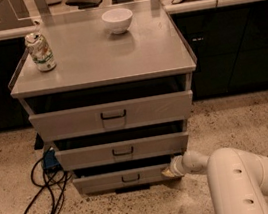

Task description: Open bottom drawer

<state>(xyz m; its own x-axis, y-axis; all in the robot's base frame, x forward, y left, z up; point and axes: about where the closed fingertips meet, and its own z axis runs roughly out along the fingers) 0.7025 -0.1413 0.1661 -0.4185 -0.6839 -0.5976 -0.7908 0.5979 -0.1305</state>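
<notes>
The bottom drawer (105, 182) is the lowest and narrowest of three grey fronts on the cabinet, with a small dark pull handle (130, 178) at its centre. A dark gap shows above its front. My gripper (168, 172) is at the end of the white arm (236, 179), low at the drawer front's right end, touching or very close to it. The handle is well to the gripper's left.
The middle drawer (123, 151) and the top drawer (112, 115) sit above. A white bowl (117, 20) and a drink can (40, 52) stand on the cabinet top (101, 58). Black cables (46, 193) lie on the speckled floor at the left.
</notes>
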